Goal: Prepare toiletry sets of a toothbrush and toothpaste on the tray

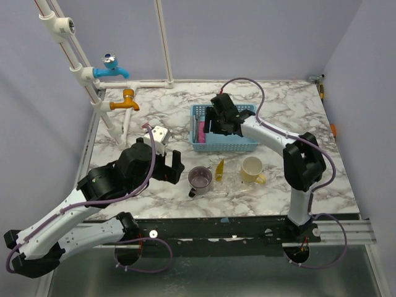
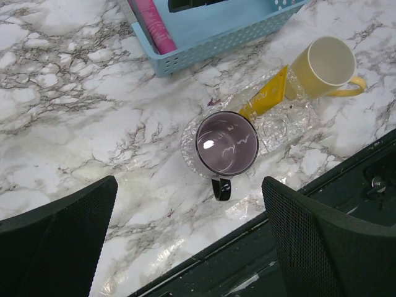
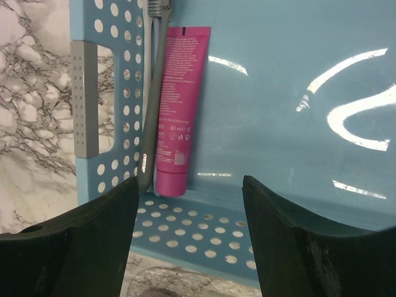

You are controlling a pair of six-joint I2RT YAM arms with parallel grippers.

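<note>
Magenta toothpaste tube flat in blue basket, against grey toothbrush; yellow tube beside mauve cup. Likely light, soft, slick: pinch across flat faces. Right gripper spread above it, left gripper spread; both empty.

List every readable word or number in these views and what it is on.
"60 ml": on the pink tube.
"SWITZERLAND": on the same tube, at the end of a line of small print; the rest of that print is too small to read.
White print on the toothbrush handle: too blurred to read.
Faint print on the yellow tube: unreadable.
No other text shows.
</note>
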